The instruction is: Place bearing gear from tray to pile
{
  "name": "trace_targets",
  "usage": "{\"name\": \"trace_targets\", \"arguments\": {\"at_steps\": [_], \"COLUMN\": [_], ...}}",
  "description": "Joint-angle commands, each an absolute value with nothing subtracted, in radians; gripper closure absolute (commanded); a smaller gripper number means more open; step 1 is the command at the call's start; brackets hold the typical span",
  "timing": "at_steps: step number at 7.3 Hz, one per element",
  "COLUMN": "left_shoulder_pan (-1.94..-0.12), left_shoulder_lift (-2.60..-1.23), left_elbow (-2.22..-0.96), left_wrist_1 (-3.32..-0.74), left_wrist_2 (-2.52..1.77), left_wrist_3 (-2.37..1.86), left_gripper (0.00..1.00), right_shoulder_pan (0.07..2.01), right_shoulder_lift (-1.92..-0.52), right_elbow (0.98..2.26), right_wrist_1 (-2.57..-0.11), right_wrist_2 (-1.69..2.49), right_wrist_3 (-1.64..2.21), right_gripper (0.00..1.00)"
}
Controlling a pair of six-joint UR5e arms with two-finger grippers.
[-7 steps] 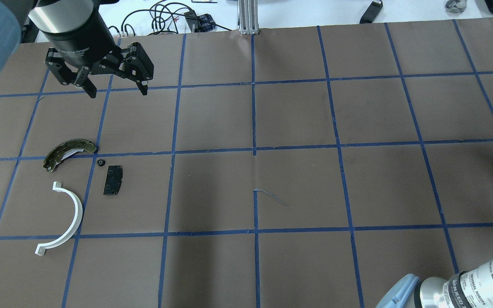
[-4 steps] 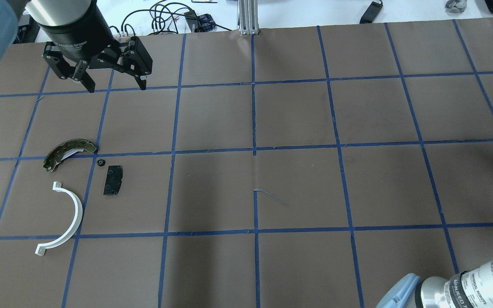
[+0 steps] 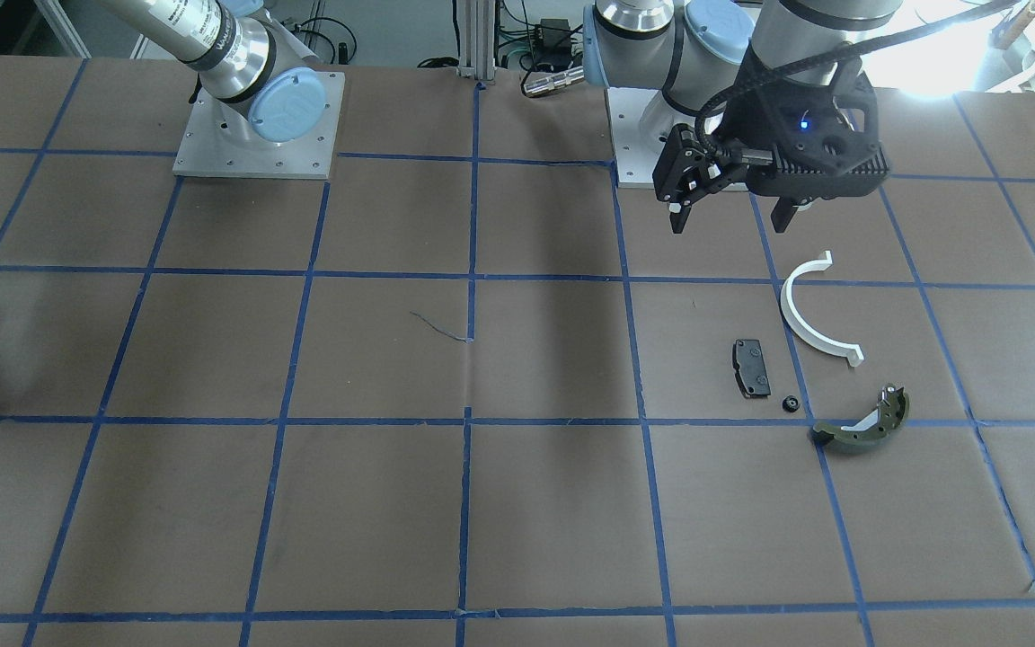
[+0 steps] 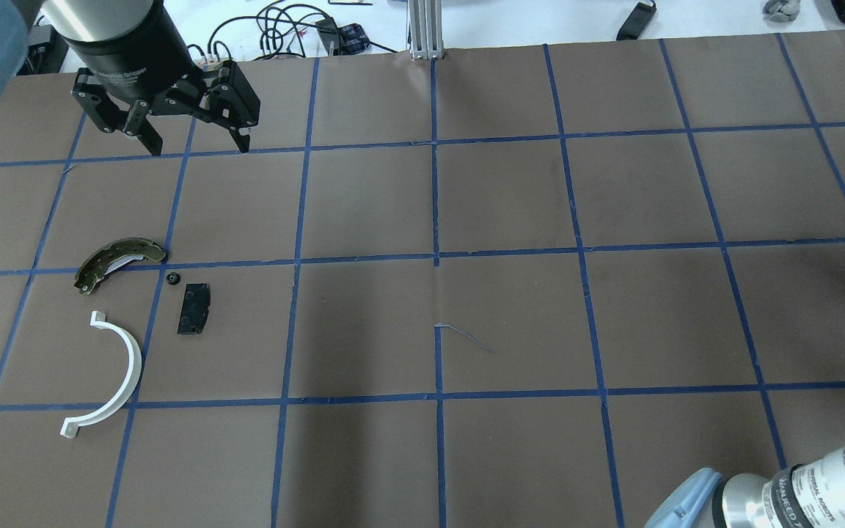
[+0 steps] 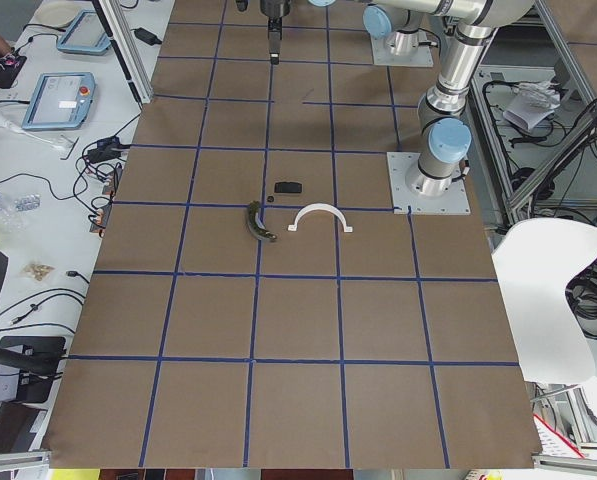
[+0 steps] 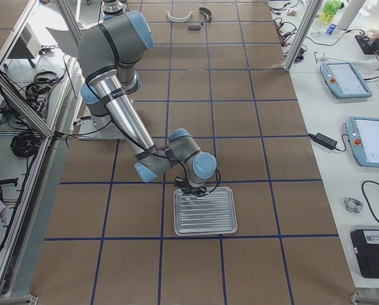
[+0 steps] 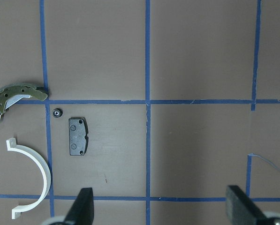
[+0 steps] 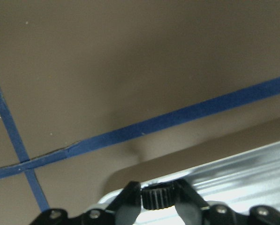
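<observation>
My right gripper [image 8: 157, 199] is closing on a small black knurled bearing gear [image 8: 157, 194], just over the left rim of the metal tray [image 8: 233, 178]; the tray also shows in the exterior right view [image 6: 205, 213]. The pile lies at the table's left: an olive brake shoe [image 4: 118, 262], a black pad [image 4: 194, 309], a white half-ring [image 4: 118, 374] and another small black gear [image 4: 172, 278]. My left gripper [image 4: 199, 149] is open and empty, high above the table beyond the pile. Its wrist view shows the pad [image 7: 77, 136] and the shoe [image 7: 13, 96].
The table is brown paper with a blue tape grid. Cables and an aluminium post [image 4: 426, 29] sit at the far edge. The right arm [image 4: 796, 491] enters at the near right corner. The tray lies off the overhead view's right side.
My left gripper has moved a little up and towards the far edge, still open. The pile parts have not moved.
</observation>
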State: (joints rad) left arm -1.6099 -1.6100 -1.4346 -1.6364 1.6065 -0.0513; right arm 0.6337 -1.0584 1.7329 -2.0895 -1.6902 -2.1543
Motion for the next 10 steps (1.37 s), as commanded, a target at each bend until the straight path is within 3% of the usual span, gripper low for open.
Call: {"name": "trace_targets", "arguments": {"at_steps": [1, 7, 10], "left_shoulder_pan": [-1.611, -1.611, -1.609], "left_shoulder_lift": [-1.611, -1.609, -1.609], "left_elbow": [-1.439, -1.442, -1.443], "left_wrist_1": [-1.631, -1.631, -1.631], "left_wrist_2": [1.605, 1.605, 1.606], "left_wrist_3": [-0.051, -0.049, -0.049], "left_gripper": [0.0, 0.0, 0.0], "right_shoulder_pan": [0.634, 0.638, 0.742], "right_shoulder_lift": [-1.061, -1.115, -1.245], "right_elbow": [1.733, 1.735, 1.811], "right_wrist_1": [-2.089, -2.072, -2.025], "right_wrist_2": [-1.69, -1.692, -1.657], "right_wrist_3": [-2.152, -2.128, -1.912], "right_gripper": [0.78, 0.83, 0.83]}}
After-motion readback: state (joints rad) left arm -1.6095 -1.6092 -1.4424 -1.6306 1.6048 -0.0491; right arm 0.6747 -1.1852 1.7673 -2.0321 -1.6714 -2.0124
